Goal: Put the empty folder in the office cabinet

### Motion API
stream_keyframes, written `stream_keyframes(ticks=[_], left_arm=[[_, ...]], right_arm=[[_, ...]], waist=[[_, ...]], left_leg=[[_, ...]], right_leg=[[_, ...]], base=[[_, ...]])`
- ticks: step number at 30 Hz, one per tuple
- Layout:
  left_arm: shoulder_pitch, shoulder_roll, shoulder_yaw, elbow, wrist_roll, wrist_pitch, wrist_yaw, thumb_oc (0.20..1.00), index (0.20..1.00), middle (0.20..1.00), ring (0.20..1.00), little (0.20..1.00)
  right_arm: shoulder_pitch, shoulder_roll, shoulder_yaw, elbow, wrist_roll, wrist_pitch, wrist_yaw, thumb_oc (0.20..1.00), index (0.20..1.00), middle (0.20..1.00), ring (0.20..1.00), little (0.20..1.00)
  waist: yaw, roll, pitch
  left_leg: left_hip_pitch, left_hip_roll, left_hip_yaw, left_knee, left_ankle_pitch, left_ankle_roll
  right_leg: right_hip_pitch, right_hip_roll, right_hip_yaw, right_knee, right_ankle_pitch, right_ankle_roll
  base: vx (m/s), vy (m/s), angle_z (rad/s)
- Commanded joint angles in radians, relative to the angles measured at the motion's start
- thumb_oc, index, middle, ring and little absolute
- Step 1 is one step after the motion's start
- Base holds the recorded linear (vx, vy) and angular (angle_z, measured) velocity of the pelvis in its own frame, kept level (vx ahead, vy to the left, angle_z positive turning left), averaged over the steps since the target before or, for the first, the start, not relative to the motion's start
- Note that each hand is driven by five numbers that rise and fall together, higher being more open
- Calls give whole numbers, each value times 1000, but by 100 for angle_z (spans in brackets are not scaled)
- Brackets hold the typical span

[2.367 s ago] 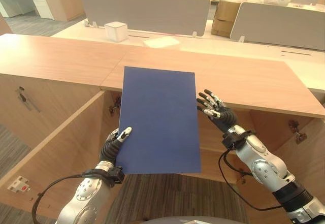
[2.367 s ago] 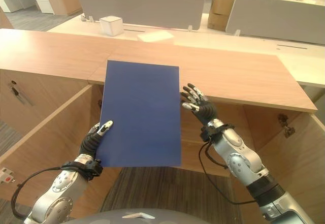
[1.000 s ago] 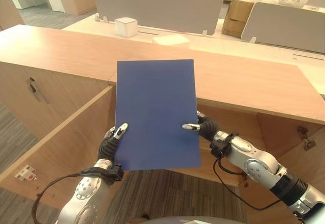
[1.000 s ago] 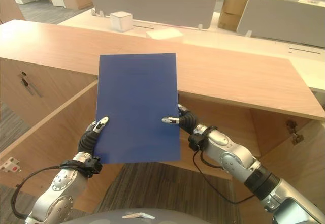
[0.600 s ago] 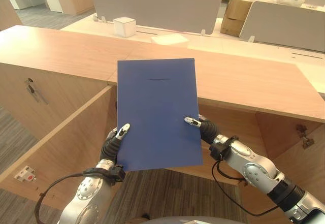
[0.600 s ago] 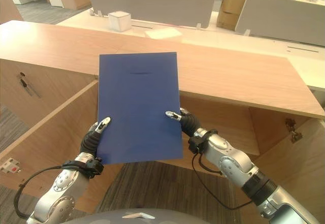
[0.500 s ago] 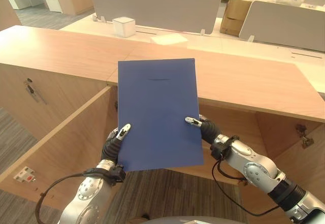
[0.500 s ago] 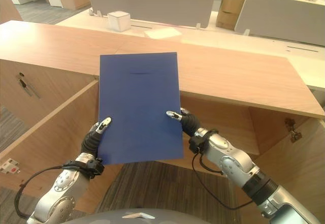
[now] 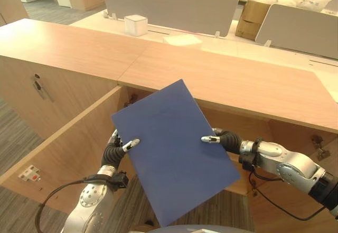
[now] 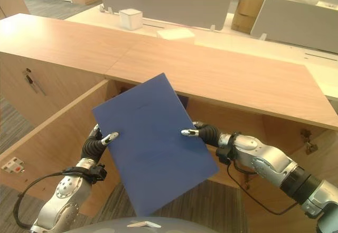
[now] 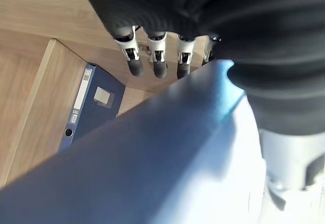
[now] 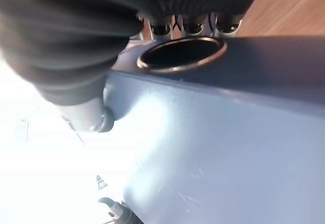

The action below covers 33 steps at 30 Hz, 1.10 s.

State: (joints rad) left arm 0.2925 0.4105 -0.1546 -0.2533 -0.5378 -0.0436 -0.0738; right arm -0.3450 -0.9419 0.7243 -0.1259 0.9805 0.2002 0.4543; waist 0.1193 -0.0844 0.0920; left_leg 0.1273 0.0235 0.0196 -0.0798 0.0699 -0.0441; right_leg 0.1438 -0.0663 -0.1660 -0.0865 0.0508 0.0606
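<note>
In the left eye view you are holding the blue folder (image 9: 174,154) in the air before the open cabinet (image 9: 79,138) below the desk (image 9: 222,80), tilted, likely to slip it under the top. Your left robot hand (image 9: 117,149) is letting go of one edge and your right robot hand (image 9: 219,138) is pinching the other, thumbs on its face. The left wrist view is showing fingers (image 11: 155,56) behind the cover and a binder (image 11: 89,104) already inside. The right wrist view is showing the spine's ring hole (image 12: 180,54) beside the fingers.

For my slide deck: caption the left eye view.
As the left robot hand lets go, the right one holds a tilted blue folder before the open wooden cabinet.
</note>
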Motion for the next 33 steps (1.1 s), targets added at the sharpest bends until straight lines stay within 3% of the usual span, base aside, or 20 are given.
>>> stream_keyframes(ticks=[1, 14, 19, 23, 26, 33], left_arm=[[-44, 28, 45, 16, 54, -76, 0, 1000, 1000, 1000, 1000, 1000], [-29, 21, 90, 27, 79, -76, -5, 1000, 1000, 1000, 1000, 1000], [-2, 43, 99, 11, 61, -70, -20, 1000, 1000, 1000, 1000, 1000], [-17, 80, 103, -8, 46, -77, -1, 1000, 1000, 1000, 1000, 1000], [-26, 85, 104, -7, 46, -81, 15, 1000, 1000, 1000, 1000, 1000], [-47, 58, 119, 53, 56, -84, 86, 1000, 1000, 1000, 1000, 1000]], right_arm=[[-103, -39, 44, -73, -7, -32, 52, 200, 200, 200, 200, 200], [-29, -8, 74, 3, -105, 10, 100, 200, 200, 200, 200, 200], [21, 3, 55, 55, -164, 3, 100, 200, 200, 200, 200, 200], [38, 60, 10, 132, -191, -29, 47, 200, 200, 200, 200, 200], [43, 89, -11, 161, -199, -42, 18, 200, 200, 200, 200, 200], [39, 245, -71, 252, -216, -87, -90, 200, 200, 200, 200, 200]], waist=[[15, -36, -35], [33, -28, -5], [65, -42, 58], [104, -59, 152], [113, -68, 177], [126, -91, 212]], left_leg=[[10, 33, -14, -7, -98, -34], [9, 38, -26, -7, -97, -34], [-39, 50, -45, -7, -75, -39], [-139, 70, -76, -7, -30, -53], [-176, 77, -87, -7, -14, -61], [-240, 96, -92, -7, 5, -73]], right_leg=[[-23, -87, -36, -1, -11, 89], [-27, -81, -38, -1, -16, 87], [-64, -69, -52, -1, -15, 85], [-144, -52, -77, -1, 0, 80], [-168, -46, -93, -1, 3, 77], [-218, -27, -108, -1, 4, 70]], base=[[0, 0, 0], [0, 0, 0], [-60, -60, 4], [-146, -106, 19], [-42, -79, 26], [-4, -57, 15]])
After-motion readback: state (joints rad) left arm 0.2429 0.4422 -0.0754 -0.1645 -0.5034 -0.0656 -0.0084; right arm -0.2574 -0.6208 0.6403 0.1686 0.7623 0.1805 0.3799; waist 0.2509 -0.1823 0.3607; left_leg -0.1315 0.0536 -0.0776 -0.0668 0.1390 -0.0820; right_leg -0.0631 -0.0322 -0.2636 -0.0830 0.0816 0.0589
